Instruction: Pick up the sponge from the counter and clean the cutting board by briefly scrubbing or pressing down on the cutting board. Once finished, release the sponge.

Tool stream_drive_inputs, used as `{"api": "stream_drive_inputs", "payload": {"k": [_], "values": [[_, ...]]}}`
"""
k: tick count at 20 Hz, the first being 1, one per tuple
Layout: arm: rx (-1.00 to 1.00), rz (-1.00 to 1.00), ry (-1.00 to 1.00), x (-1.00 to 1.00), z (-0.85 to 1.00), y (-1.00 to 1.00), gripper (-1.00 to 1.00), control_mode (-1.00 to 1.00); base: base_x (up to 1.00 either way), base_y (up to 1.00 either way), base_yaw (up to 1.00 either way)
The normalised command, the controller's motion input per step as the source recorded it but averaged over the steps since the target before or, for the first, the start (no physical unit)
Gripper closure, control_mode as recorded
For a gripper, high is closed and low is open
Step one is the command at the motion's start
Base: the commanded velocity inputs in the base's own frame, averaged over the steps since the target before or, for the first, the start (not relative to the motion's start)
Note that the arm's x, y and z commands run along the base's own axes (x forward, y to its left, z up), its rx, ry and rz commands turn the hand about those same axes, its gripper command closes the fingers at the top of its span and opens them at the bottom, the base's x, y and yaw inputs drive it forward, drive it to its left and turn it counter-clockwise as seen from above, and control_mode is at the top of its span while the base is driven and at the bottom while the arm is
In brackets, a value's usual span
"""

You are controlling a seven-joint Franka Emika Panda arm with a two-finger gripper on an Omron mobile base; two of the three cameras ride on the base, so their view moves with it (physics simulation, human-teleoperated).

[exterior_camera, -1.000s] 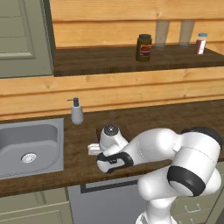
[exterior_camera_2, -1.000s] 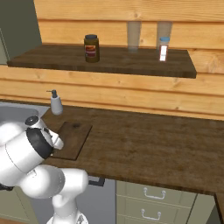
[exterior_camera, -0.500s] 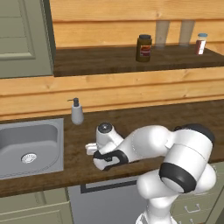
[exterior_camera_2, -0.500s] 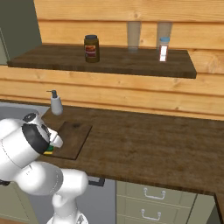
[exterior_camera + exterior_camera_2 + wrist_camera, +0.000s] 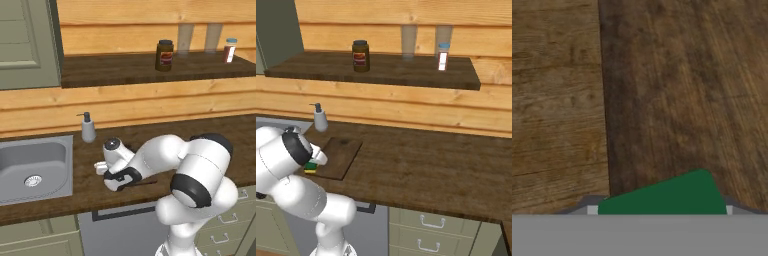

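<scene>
While the end effector [image 5: 312, 162] hangs low over the near left corner of the cutting board [image 5: 342, 155], the layout reads as follows, left to right. Well left of the end effector sits the steel sink [image 5: 35, 165], set into the worktop [image 5: 426, 165]. Behind it and a little to its left stands a soap dispenser [image 5: 88, 128]. At the end effector itself: the sponge [image 5: 310, 168] is pinched between the fingers, green scouring face [image 5: 664, 196] visible in the hand view, yellow body showing under the hand in the right base view. Below it the board's edge runs as a dark line, with lighter worktop on one side and darker board grain on the other. To the right, bare worktop stretches away.

Progress, as judged: pick-up is done. Whether the sponge touches the board, I cannot tell. Pressing or scrubbing may be in hand; release is left.
</scene>
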Motion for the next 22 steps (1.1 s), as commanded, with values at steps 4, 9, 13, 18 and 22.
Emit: {"api": "stream_drive_inputs", "payload": {"k": [4, 9, 13, 18, 22], "values": [[0.00, -0.04, 0.00, 0.19, 0.00, -0.08, 1.00, -1.00, 0.00, 0.00, 0.00], [0.00, -0.04, -0.01, 0.15, -0.06, -0.10, 1.00, -1.00, 0.00, 0.00, 0.00], [0.00, -0.04, -0.02, 0.24, -0.13, -0.15, 1.00, -1.00, 0.00, 0.00, 0.00], [0.00, -0.04, -0.08, 0.35, 0.00, -0.11, 1.00, -1.00, 0.00, 0.00, 0.00], [0.00, -0.03, -0.08, 0.30, 0.00, -0.07, 1.00, -1.00, 0.00, 0.00, 0.00]]}}
